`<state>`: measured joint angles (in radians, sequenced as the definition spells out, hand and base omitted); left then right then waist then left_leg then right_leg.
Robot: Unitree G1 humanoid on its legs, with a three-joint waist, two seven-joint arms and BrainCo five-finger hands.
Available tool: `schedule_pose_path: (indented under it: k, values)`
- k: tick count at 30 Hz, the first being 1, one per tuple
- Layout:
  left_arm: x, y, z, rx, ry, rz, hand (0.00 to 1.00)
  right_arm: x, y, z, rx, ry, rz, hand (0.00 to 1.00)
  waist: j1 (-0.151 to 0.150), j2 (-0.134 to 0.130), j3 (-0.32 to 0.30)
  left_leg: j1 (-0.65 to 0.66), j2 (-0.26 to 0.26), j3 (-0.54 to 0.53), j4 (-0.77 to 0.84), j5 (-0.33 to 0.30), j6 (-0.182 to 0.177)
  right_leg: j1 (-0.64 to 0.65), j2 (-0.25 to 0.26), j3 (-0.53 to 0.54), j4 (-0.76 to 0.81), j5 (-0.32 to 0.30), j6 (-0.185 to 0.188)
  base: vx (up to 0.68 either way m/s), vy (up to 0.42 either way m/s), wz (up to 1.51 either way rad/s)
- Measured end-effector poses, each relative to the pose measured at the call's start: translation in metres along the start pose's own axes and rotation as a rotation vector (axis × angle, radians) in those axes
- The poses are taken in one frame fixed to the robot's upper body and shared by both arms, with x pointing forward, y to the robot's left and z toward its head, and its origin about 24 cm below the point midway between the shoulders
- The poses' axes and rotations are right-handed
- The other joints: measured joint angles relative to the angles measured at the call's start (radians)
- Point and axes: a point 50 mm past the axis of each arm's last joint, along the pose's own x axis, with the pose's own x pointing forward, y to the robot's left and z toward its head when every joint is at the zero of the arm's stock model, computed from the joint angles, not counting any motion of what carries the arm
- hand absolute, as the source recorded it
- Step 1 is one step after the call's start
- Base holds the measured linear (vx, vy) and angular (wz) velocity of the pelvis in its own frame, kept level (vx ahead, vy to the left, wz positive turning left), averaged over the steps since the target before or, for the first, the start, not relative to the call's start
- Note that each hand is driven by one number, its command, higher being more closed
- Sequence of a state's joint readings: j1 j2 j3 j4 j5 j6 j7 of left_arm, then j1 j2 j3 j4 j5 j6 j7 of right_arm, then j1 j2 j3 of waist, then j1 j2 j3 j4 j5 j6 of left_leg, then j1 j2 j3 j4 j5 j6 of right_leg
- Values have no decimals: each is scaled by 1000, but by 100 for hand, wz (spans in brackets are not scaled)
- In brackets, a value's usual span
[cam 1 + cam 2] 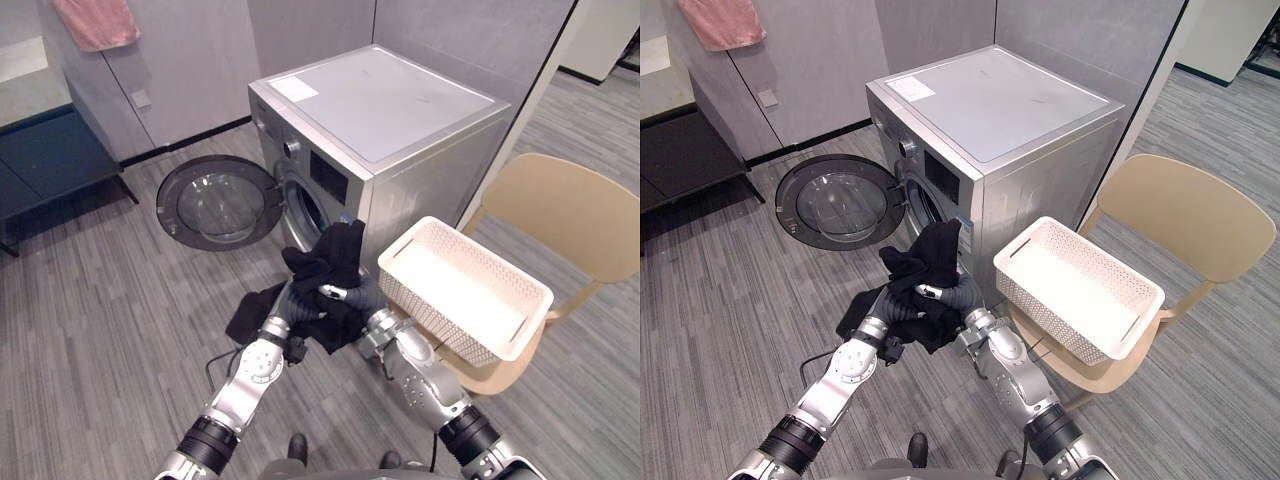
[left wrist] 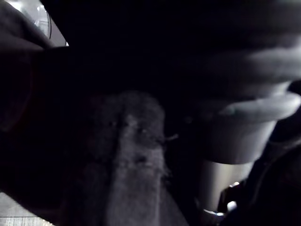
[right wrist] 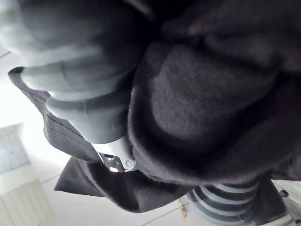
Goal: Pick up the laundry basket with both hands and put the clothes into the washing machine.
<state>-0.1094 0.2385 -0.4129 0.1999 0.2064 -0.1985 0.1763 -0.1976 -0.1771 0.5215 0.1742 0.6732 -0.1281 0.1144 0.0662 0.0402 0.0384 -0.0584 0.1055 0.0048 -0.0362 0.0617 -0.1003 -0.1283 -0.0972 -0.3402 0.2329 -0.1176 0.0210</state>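
Observation:
A bundle of black clothes (image 1: 335,265) is held up in my right hand, just in front of the washing machine's round opening (image 1: 305,212). My left hand (image 1: 287,312) is closing on the bundle's left side, and a silver finger (image 2: 221,174) lies against the dark cloth (image 2: 127,155). My right hand (image 1: 368,298) clasps the right side, with a silver finger (image 1: 331,292) curled over the top. The cloth (image 3: 202,103) bulges past the right hand's cover. The white lattice laundry basket (image 1: 425,300) stands on a tan chair (image 1: 560,205) to the right and looks empty.
The silver washing machine (image 1: 400,110) stands straight ahead, its round door (image 1: 218,203) swung wide open to the left. Part of the black bundle hangs down below my left hand. A dark bench (image 1: 50,160) and a hanging pink towel (image 1: 95,22) are at the far left.

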Motion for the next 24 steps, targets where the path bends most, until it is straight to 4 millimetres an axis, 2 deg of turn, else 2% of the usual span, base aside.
schedule_pose_path:
  k: [2,3,11,15,19,21,24]
  values:
    - [0,-2,1,0,-2,-8,100,-2,-2,-1,14,8,1,100,-1,0,-4,0,1,0,0,1,-1,0,2,0,0,0,-1,-15,-22,-1]
    - [0,-3,1,-1,-3,-10,100,-3,-3,-1,18,14,4,0,-1,1,-7,0,2,0,0,1,-1,-1,3,1,1,1,-1,0,0,0]
    - [2,7,0,-67,10,84,100,-4,1,1,27,-7,51,0,0,-1,-13,0,6,4,0,1,-1,-4,11,8,9,1,-1,4,-13,-1]
    - [1,20,-4,-215,51,236,100,-7,7,13,-84,-60,68,0,2,-7,-17,2,5,4,0,1,-1,-4,14,13,12,1,-2,0,0,0]
    - [-7,33,-9,-335,82,397,100,-16,13,21,-332,-103,40,0,2,-13,-18,21,4,13,-3,1,-1,3,15,29,15,0,-2,17,-9,-7]
    - [-18,35,-14,-385,106,451,100,-25,-1,27,-488,-124,-71,0,2,-15,-20,27,2,19,-4,1,0,5,14,38,11,-1,-2,-9,-1,-9]
    - [-36,41,-30,-412,178,514,100,-42,-29,34,-612,-114,-236,0,0,-19,-19,34,1,19,-8,2,3,13,15,38,7,-4,4,-5,0,-1]
